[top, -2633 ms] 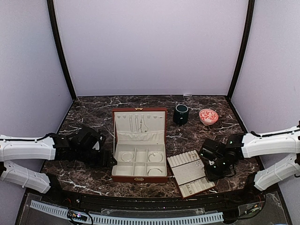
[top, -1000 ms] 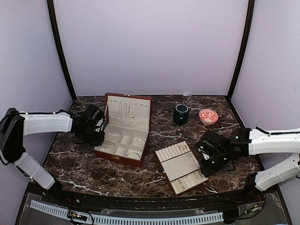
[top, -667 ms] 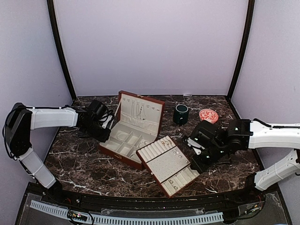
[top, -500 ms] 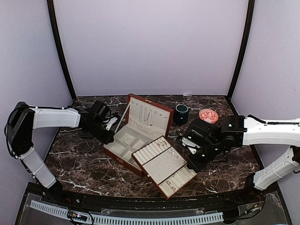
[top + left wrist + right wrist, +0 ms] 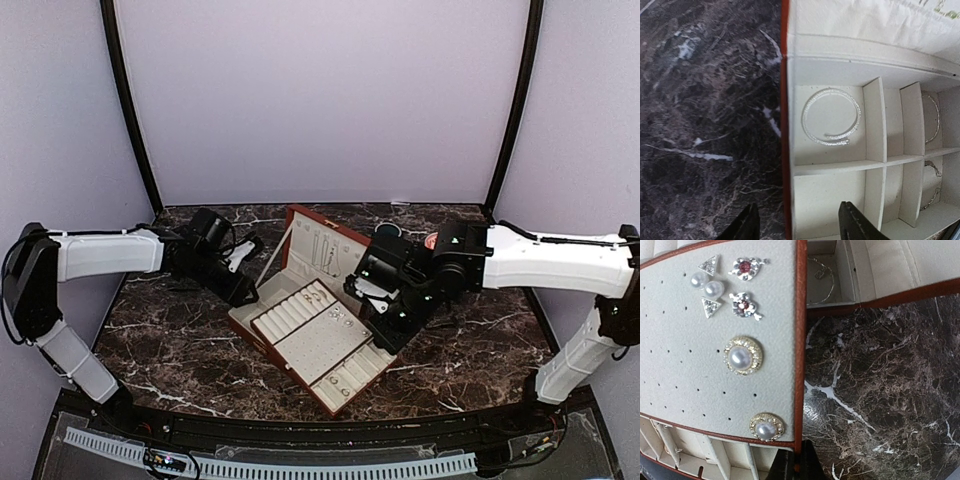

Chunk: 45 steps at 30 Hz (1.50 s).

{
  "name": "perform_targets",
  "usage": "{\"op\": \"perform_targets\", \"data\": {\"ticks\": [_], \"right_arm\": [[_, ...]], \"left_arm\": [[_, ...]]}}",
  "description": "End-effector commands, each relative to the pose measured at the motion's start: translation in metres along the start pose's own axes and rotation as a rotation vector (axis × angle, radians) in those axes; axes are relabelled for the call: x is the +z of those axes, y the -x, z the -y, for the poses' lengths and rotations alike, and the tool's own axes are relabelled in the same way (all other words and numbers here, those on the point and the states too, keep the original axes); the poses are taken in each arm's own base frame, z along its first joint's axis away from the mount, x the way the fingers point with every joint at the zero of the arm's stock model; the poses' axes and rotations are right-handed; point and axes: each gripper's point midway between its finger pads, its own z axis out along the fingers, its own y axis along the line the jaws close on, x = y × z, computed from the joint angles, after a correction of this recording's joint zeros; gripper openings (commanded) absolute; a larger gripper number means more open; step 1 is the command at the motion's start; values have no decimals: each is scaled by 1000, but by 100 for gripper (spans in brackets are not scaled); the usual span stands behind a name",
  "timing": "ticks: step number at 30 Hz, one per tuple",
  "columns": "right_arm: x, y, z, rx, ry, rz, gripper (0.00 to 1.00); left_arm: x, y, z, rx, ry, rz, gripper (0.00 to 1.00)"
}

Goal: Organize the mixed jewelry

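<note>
Dark white-veined marble tabletop (image 5: 170, 340), pale lilac walls (image 5: 320, 100); left gripper (image 5: 797, 210) spread astride the red-brown wooden box (image 5: 785, 150) wall; right gripper (image 5: 796, 464) clamped on the cream-padded tray (image 5: 680, 365) rim; mixed jewelry (image 5: 744, 306): pearl studs (image 5: 742, 355) on tray, silvery bangle (image 5: 831, 117) in a box compartment.

My right arm (image 5: 540, 262) hides most of the mug (image 5: 387, 231) and bowl (image 5: 430, 240) by the table's (image 5: 480, 330) far edge. The tray (image 5: 320, 345) covers the box (image 5: 318, 242) compartments. From above, jewelry (image 5: 335, 315) too small to tell. My right gripper (image 5: 796, 468) fingertips show at the bottom of the frame; bangles (image 5: 938, 120) half behind dividers (image 5: 874, 125).
</note>
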Motion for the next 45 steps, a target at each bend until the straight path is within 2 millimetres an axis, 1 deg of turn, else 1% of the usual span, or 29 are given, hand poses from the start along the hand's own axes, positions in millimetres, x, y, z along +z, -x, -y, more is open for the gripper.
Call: {"op": "perform_targets", "data": {"ticks": [1, 2, 3, 8, 11, 14, 16, 21, 24, 30, 34, 42, 45], "right_arm": [[-11, 27, -11, -18, 5, 46, 0], [-14, 32, -12, -24, -1, 53, 0], [-8, 36, -12, -34, -16, 37, 0], [8, 59, -8, -62, -29, -2, 0], [13, 76, -1, -76, -34, -10, 0], [20, 90, 7, -90, -46, -31, 0], [24, 97, 13, -102, -62, -47, 0], [37, 112, 28, -107, -100, -71, 0], [41, 123, 32, -121, -122, -67, 0], [52, 136, 38, -125, -142, -74, 0], [57, 138, 43, -129, -165, -79, 0], [69, 136, 46, -137, -183, -99, 0], [74, 136, 44, -138, -181, -105, 0]], "left_arm": [[-36, 12, -22, -71, 54, 108, 59], [-43, 13, -28, -94, 66, 125, 60], [-49, 13, -37, -124, 80, 138, 62], [-82, 20, -78, -280, 140, 249, 69], [-103, 21, -100, -363, 182, 325, 72], [-116, 17, -115, -398, 247, 362, 74], [-121, 15, -118, -402, 275, 368, 74], [-130, 16, -118, -391, 289, 398, 74], [-132, 17, -118, -386, 296, 400, 74], [-134, 18, -118, -378, 297, 404, 74], [-137, 18, -118, -375, 305, 409, 74], [-138, 16, -120, -373, 321, 408, 74], [-140, 16, -120, -372, 324, 411, 74]]}}
